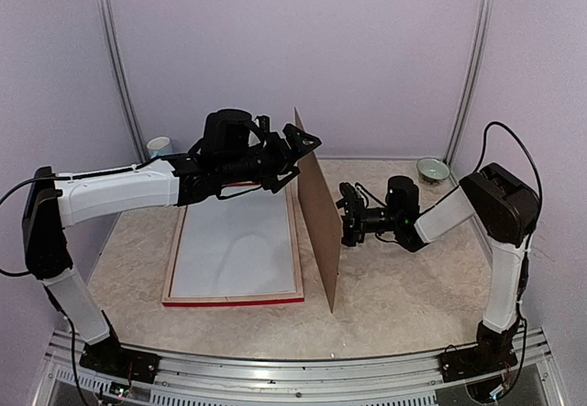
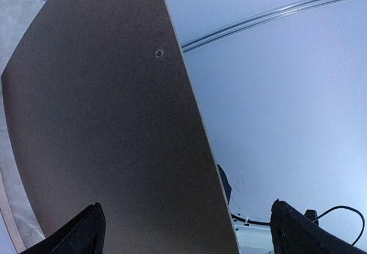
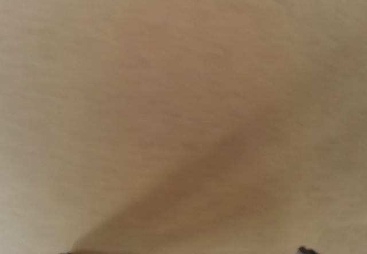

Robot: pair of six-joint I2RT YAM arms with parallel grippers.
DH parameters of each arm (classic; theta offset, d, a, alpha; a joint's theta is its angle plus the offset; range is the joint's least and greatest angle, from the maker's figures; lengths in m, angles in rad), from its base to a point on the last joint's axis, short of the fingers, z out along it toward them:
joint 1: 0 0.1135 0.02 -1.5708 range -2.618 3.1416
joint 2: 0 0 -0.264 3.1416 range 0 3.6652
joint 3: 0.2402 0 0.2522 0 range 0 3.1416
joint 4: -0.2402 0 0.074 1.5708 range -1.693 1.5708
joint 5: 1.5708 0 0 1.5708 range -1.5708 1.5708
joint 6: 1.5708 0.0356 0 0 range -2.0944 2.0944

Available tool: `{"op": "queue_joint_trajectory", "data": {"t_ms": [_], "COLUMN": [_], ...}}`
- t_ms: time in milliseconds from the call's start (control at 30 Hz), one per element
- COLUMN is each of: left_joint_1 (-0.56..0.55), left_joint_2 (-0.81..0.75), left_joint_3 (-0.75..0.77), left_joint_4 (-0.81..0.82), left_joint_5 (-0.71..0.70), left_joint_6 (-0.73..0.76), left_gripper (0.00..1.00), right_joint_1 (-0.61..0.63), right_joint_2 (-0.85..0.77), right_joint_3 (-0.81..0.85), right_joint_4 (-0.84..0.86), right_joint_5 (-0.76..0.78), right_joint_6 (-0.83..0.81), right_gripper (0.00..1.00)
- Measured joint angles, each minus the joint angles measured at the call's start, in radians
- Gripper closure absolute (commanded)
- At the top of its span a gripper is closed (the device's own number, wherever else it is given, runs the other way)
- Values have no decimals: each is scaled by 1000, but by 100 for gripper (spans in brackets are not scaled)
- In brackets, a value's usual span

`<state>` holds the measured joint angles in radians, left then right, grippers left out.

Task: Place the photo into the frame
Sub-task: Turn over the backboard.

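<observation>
Nearest me, the frame (image 1: 234,301) lies flat on the marbled table (image 1: 404,287), its red edge toward the arm bases and pale wood along its sides. It sits below the left pincer (image 1: 298,140) and on that pincer's left, on the far side of the board from the right pincer (image 1: 347,213). A pale grey-white sheet (image 1: 234,246) fills the frame's opening. Whether that is the photo's back I cannot tell, as no printed side shows.

Just right of the frame, a plain brown backing board (image 1: 319,213) stands on its long edge, nearly upright, between the two pincers. The right pincer meets the board's right face about halfway up, fingers spread apart. Its own camera shows only blurred brown board (image 3: 183,93), very close.

The left pincer is up at the board's top far corner. From its wrist, the left pincer (image 2: 186,208) has its two black fingers spread wide, not clamping. The board (image 2: 103,139) rises between them, nearer the left finger (image 2: 86,231).

Beyond the left pincer, a small pale cup (image 1: 159,146) stands by the back wall. Beyond the right pincer sits a small green bowl (image 1: 432,169).
</observation>
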<state>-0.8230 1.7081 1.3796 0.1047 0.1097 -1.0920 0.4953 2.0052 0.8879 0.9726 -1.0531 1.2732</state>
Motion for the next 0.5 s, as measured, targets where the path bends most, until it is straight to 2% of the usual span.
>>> {"op": "queue_joint_trajectory", "data": {"t_ms": [267,500], "left_joint_1": [13,36], "left_joint_2": [-11,-95], "left_joint_3": [-6,-58], "left_joint_4": [-91,-151], "left_joint_5": [-17,-34], "left_joint_6": [21,41], "left_gripper": [1,1], "right_joint_1": [36,39], "right_joint_2": [93,110], "right_joint_3": [15,48], "right_joint_4": [-108,-222], "right_joint_5": [42,81], "right_joint_6": [-96,-178], "right_gripper": [17,17]}}
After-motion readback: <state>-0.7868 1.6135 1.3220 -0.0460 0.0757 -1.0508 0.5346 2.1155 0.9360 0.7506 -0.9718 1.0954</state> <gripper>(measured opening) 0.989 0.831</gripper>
